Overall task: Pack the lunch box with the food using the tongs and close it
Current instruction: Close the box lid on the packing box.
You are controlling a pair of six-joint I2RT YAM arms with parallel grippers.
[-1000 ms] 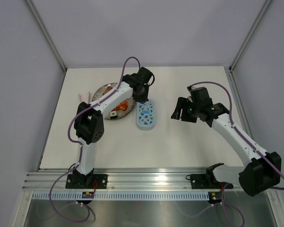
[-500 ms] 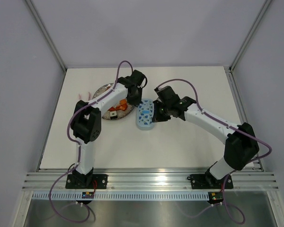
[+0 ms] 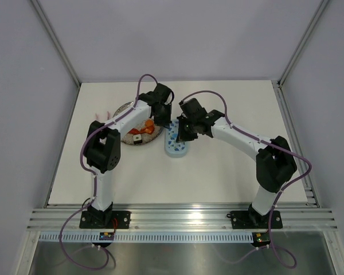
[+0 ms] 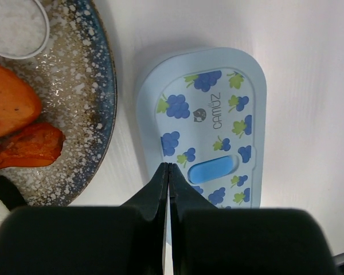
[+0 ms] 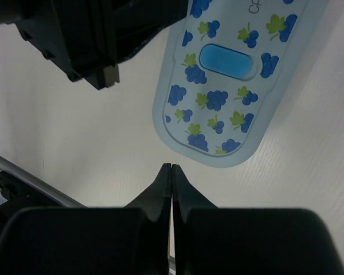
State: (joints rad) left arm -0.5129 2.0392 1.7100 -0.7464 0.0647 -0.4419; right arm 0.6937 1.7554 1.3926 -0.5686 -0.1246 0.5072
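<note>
The white-and-black jointed left arm [image 3: 121, 121] rises from the lower left of the top view and bends toward the centre. The black two-finger left tool [image 4: 168, 172] points down, fingers pressed together. The matching right arm [image 3: 241, 137] stretches in from the lower right. The right tool [image 5: 171, 173] is likewise closed, tips touching, just beside the left one.

Near the centre of the frame the lunch box [image 3: 175, 153] is seen lying on the white table [image 3: 218, 172], with its flecked light-blue lid [image 3: 176, 144] set on top. Just to its left a round speckled plate [image 3: 125, 110] is partly covered by the left arm [image 3: 131, 118], and orange food [image 3: 151, 125] is shown at the plate's right edge. The left gripper [image 3: 165, 122] and the right gripper [image 3: 182, 135] are held close together over the box's upper end. Pale tongs [image 3: 101, 117] are glimpsed at the plate's left rim.
</note>
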